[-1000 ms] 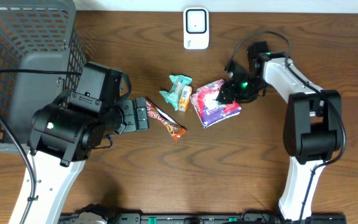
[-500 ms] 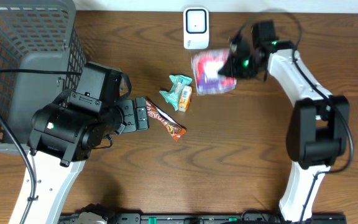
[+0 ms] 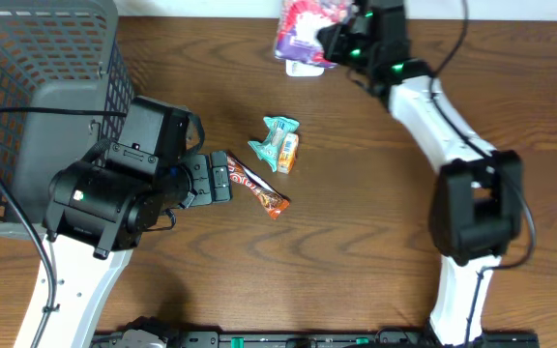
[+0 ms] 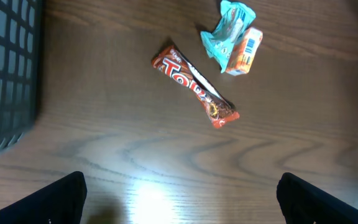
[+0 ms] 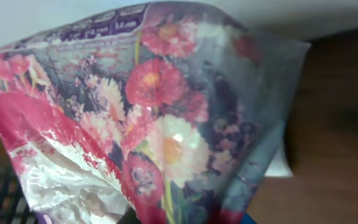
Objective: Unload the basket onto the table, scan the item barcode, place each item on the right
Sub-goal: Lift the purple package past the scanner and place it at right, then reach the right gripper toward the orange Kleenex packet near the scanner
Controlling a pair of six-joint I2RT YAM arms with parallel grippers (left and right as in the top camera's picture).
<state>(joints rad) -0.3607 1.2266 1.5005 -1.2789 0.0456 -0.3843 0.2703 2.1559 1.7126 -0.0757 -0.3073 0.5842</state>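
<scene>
A dark basket (image 3: 27,97) sits at the far left of the table (image 3: 356,242). Beside it, the left fingers (image 4: 64,199) are spread wide open and hold nothing. Just to their right a red candy bar (image 3: 256,186) lies flat on the wood at a slant. A bit farther back a crinkly teal pack (image 3: 277,133) and a small orange box (image 3: 289,153) lie touching each other. At the far edge, the right fingers (image 3: 337,39) are closed on the flower pack (image 3: 303,27), which is pink and purple. They hold it up in the air right over the white scanner (image 3: 305,68). The pack hides most of the scanner.
</scene>
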